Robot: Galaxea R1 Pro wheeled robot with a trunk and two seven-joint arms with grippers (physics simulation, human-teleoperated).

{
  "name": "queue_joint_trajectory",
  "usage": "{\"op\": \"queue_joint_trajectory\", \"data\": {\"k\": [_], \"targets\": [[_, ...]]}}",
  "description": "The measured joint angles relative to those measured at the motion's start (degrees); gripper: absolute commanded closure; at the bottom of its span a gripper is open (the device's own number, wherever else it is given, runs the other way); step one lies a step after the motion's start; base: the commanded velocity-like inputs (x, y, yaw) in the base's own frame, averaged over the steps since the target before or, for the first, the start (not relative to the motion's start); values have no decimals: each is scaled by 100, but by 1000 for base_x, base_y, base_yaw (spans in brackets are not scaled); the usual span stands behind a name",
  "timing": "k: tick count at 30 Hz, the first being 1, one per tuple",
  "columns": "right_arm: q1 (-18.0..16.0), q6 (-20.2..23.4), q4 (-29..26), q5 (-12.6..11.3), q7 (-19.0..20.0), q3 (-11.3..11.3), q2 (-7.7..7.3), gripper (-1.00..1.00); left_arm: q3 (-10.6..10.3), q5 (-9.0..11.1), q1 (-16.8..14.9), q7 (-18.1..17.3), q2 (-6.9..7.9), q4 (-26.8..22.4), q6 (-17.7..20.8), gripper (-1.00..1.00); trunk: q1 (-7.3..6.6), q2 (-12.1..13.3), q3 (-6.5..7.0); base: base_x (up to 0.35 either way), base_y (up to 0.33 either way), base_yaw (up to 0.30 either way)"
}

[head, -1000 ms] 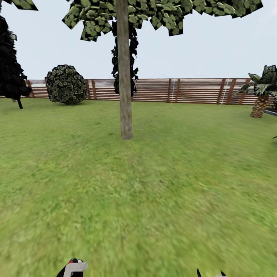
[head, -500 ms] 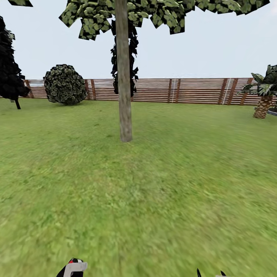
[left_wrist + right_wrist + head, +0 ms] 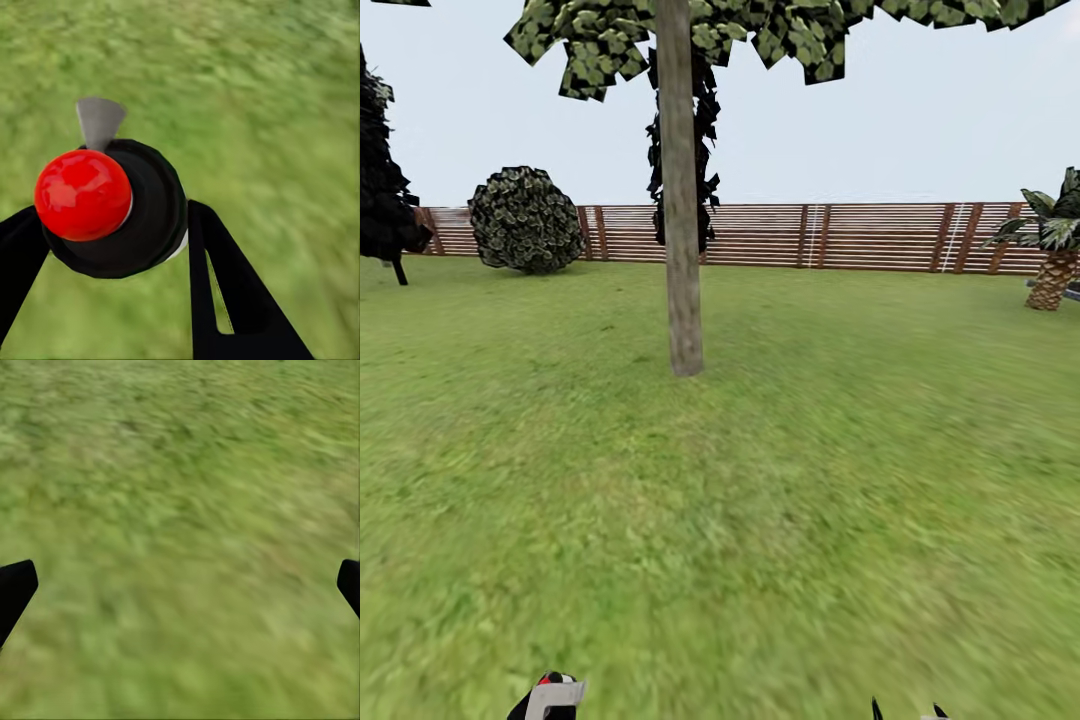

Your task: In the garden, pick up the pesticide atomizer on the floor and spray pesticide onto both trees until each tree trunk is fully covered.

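left wrist view: the left end effector [image 3: 112, 240] is closed round the pesticide atomizer [image 3: 112, 206], its black fingers flanking the round black body just under the red cap. it looks rigid, smooth and light; holding at the body, below the cap, seems safest. right end effector [image 3: 180, 585] gapes wide, empty, over grass [image 3: 180, 472]. tree trunk [image 3: 680, 200] stands well ahead.

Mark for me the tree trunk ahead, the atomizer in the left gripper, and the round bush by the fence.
tree trunk [image 3: 682, 240], head view, on the bare bark mid-height.
atomizer [image 3: 82, 193], left wrist view, on its red round cap.
round bush [image 3: 526, 219], head view, on the middle of its foliage.
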Motion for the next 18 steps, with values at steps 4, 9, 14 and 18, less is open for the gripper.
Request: {"op": "queue_joint_trajectory", "data": {"k": [4,9,14,18], "targets": [[0,-1,0,0,0,0,0,-100,0,0,0,0,0,0,0,100,0,0,0,340,0,0],[0,0,0,0,0,0,0,-100,0,0,0,0,0,0,0,100,0,0,0,340,0,0],[0,1,0,0,0,0,0,-100,0,0,0,0,0,0,0,100,0,0,0,340,0,0],[0,-2,0,0,0,0,0,-100,0,0,0,0,0,0,0,100,0,0,0,340,0,0]]}}
